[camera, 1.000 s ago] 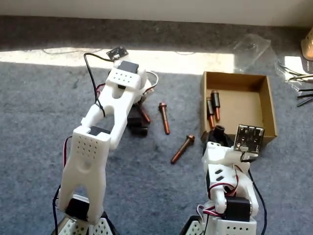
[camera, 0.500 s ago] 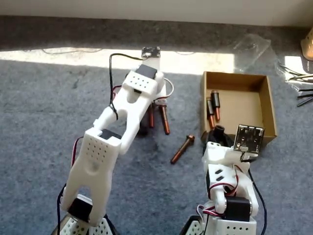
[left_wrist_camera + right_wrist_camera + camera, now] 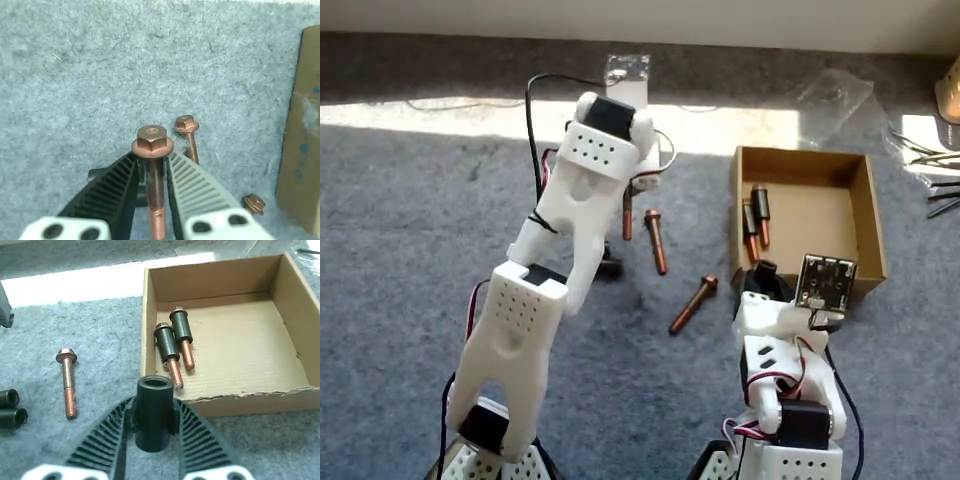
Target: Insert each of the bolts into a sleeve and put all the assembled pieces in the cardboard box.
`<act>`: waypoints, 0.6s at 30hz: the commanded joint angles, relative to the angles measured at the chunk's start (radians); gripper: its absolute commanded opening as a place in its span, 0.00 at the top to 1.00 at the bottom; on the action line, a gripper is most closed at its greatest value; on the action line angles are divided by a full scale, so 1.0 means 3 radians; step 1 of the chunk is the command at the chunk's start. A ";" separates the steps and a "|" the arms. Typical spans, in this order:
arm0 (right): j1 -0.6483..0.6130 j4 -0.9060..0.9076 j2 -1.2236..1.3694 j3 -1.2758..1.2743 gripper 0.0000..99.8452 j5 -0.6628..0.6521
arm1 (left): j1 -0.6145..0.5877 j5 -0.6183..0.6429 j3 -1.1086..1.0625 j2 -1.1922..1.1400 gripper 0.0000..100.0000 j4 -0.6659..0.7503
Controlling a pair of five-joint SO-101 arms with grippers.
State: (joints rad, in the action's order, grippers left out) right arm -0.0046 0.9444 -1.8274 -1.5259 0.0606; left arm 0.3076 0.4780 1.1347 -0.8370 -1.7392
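**Both hands loaded beside the cardboard box**

High view: well left of the cardboard box [image 3: 800, 156], the left hand [image 3: 626, 205] holds a copper bolt [image 3: 627, 220]. Two loose bolts [image 3: 656, 241] lie on the grey table [image 3: 410, 250] between that hand and the box. The right hand [image 3: 765, 274] is at the box's near left corner.

Left wrist view: the left hand [image 3: 152, 156] is clamped tight on the bolt [image 3: 152, 142], head outward, with the box wall [image 3: 300, 145] off to one side.

Right wrist view: the right hand [image 3: 154, 407] grips a black sleeve [image 3: 155, 390] upright, just outside the box [image 3: 220, 270]. Two assembled pieces [image 3: 167, 347] lie inside by its wall. Two loose sleeves [image 3: 10, 408] lie well apart from the box.
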 commanded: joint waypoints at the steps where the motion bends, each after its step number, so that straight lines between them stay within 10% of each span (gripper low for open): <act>1: -0.0018 -0.0115 -0.0038 0.0049 1.00 0.0005 | 0.0054 -0.0010 0.0207 0.0069 1.00 -0.0092; 18: -0.0136 -0.0115 -0.0038 0.0049 1.00 0.0005 | 0.0176 -0.0015 -0.0575 0.0898 1.00 -0.0097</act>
State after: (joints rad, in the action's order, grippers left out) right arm -0.0399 0.9444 -1.8274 -1.5259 0.0606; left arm 0.3429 0.4780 1.0242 -0.7373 -1.7653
